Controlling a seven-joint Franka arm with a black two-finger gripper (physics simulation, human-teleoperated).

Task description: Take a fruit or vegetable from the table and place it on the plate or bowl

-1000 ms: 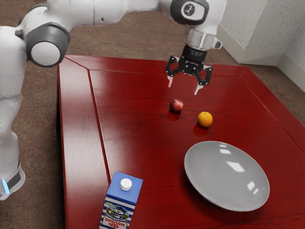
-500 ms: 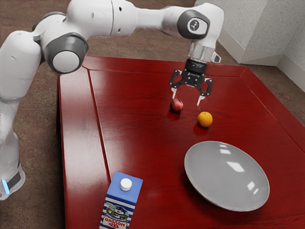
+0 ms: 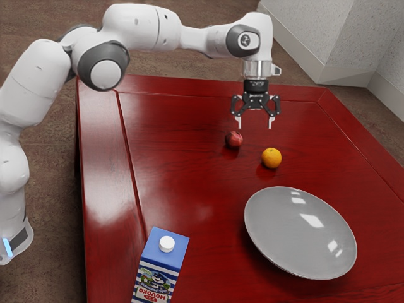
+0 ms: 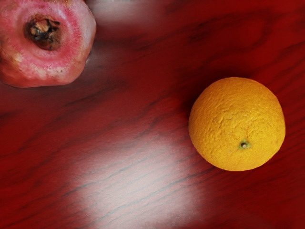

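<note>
Exterior view, arm: the white arm [image 3: 145, 28] reaches in from the exterior view's left and points its gripper [image 3: 254, 124] straight down over the red table [image 3: 170, 183].
Exterior view, gripper: fingers spread wide and empty, hanging above the fruit, probably so that they can straddle one.
Exterior view, fruit: a pomegranate [image 3: 234, 139] sits on the table, with an orange [image 3: 271, 158] at its 4 o'clock, near but not touching.
Exterior view, plate: a grey plate [image 3: 300, 233] with nothing on it lies at the orange's 5 o'clock, close enough for a short carry.
Exterior view, carton: a milk carton [image 3: 161, 268] stands well apart, at the plate's 8 o'clock.
Wrist view, pomegranate: the pomegranate [image 4: 43, 40] is seen from above, crown facing up.
Wrist view, orange: the orange [image 4: 237, 124] shows its stem dimple, with bare table [image 4: 119, 157] between the two.
Judgement: no fruit sits centred under the hand, so I cannot tell which it will take.
</note>
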